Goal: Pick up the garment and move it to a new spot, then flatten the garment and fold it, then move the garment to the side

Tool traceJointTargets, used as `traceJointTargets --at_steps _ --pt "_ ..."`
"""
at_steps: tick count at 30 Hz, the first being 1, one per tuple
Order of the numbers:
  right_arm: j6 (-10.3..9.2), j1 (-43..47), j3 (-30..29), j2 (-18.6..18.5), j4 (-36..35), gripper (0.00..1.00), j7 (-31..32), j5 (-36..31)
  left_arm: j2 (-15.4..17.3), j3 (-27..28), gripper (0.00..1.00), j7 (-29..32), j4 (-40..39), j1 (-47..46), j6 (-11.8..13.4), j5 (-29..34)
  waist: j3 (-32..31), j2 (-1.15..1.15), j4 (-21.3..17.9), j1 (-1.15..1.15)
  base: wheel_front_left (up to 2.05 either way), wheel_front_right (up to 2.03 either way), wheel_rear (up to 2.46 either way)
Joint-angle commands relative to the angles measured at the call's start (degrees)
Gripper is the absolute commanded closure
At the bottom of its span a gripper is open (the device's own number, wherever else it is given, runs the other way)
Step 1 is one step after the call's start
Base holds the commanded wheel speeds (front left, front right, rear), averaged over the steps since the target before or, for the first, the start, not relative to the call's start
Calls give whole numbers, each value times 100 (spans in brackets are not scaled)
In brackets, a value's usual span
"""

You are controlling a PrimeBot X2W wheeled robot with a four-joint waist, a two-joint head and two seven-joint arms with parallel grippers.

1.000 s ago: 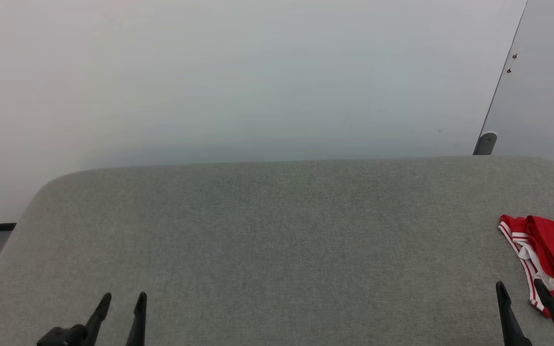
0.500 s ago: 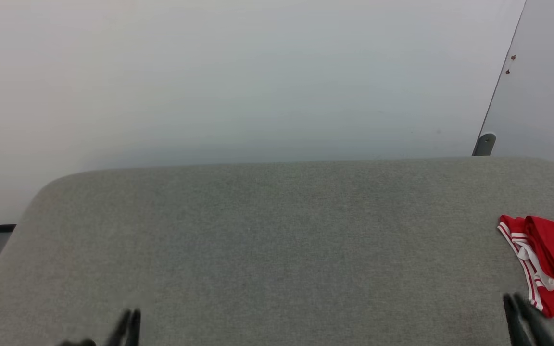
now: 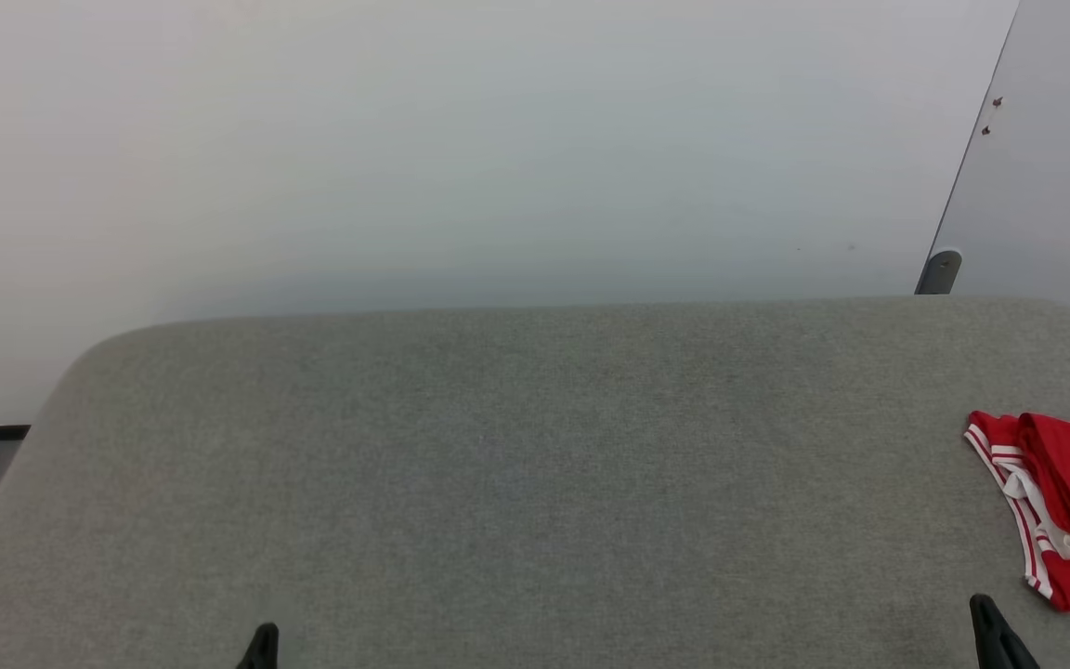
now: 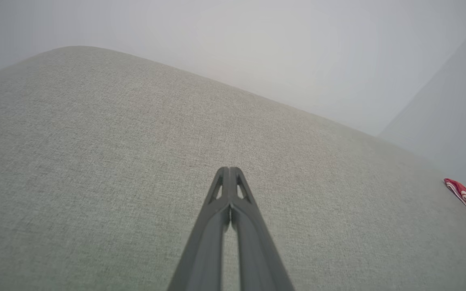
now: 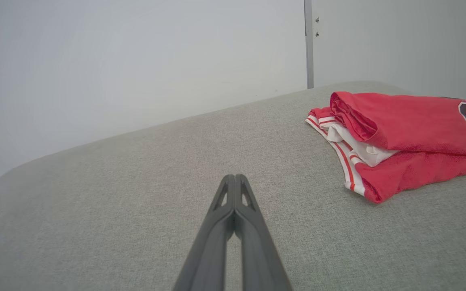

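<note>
A broad grey woven pad (image 3: 535, 446) with rounded corners spreads below a smooth pale wall (image 3: 461, 139). The garment (image 3: 1069, 506), soft red jersey folded with its white striped trim showing, lies at 4 o'clock. The left gripper (image 4: 229, 171) and right gripper (image 5: 235, 178) have their slim dark fingers pressed together, holding nothing.

1. Left gripper (image 3: 261, 646): sits at seven o'clock in the head view, pokes one dark tip above the bottom edge.
2. In the left wrist view: rises from six o'clock, points to twelve, presses both fingers (image 4: 206, 242) together at the tips.
3. Right gripper (image 3: 985, 623): sits at five o'clock in the head view, leans slightly toward eleven.
4. In the right wrist view: rises from six o'clock, closes tip against tip.
</note>
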Motion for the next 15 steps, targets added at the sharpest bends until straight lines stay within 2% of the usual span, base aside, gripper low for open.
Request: traceJointTargets --at_steps 1,15 --pt "-1 -208 -50 -14 -106 100 40 211 20 67 100 45 -111 -195 -3 -188 9 0 2 0 0 0 0" --pt "-1 -434 -134 129 -131 100 375 1485 -157 228 100 389 -197 -416 -7 -1322 104 0 20 0 0 0 0"
